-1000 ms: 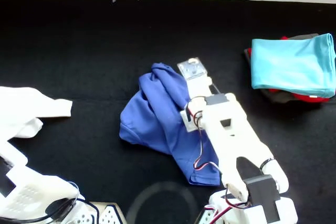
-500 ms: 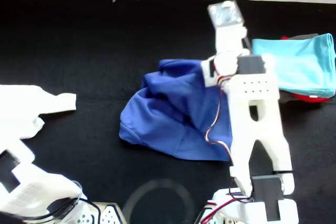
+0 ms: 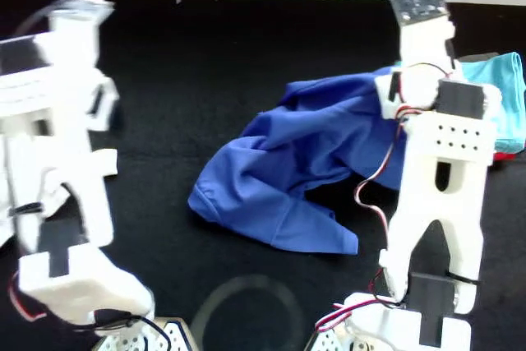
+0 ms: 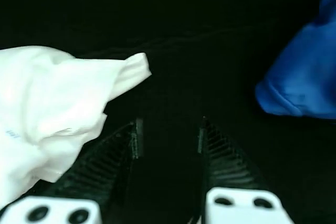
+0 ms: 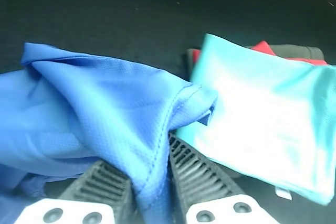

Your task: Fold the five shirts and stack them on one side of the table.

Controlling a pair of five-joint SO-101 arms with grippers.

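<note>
A: High view. Blue shirt (image 3: 304, 162) mid-frame, unfolded, one edge raised toward the pile (image 3: 509, 96) at the right edge. Step, I judge: spreading.
B: Left wrist view. Left gripper (image 4: 169, 129) released, empty, white shirt (image 4: 52, 98) beside it.
A: Right wrist view. Right gripper (image 5: 149, 163) clenched on the blue shirt. Pile: turquoise over red and grey. Next: lay it flat.

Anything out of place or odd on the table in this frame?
Nothing damaged. The blue shirt is unfolded, one edge pinched in the right gripper and held up beside the folded turquoise shirt topping the stack, the rest trailing rumpled on the table. The white shirt lies crumpled at the table's left side.
</note>
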